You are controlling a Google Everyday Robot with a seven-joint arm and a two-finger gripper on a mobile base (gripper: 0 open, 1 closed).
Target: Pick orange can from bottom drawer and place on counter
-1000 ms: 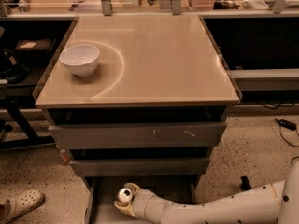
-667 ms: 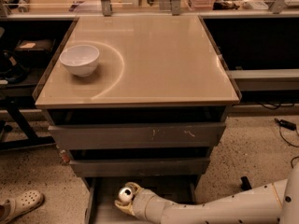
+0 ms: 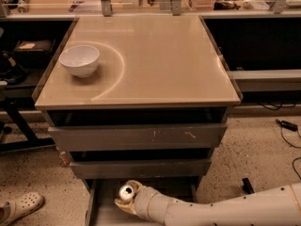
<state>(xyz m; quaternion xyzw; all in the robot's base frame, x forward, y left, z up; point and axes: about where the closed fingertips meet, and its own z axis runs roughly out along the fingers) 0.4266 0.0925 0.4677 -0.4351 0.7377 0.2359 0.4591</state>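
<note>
The orange can (image 3: pixel 125 192) is held just above the bottom drawer (image 3: pixel 106 214), which is pulled out at the foot of the cabinet; mostly its silver top shows. My gripper (image 3: pixel 126 197) reaches in from the lower right on a cream arm, and its fingers (image 3: pixel 136 186) wrap both sides of the can. The can hangs in my grip over the drawer, in front of the drawer above. The beige counter (image 3: pixel 164 55) is the cabinet top, with a curved arc mark.
A white bowl (image 3: pixel 80 60) stands on the counter's left side. Two taller grey drawers (image 3: pixel 141 138) are slightly open above the bottom one. A white shoe (image 3: pixel 19 208) lies on the floor at the left, cables (image 3: pixel 287 125) at the right.
</note>
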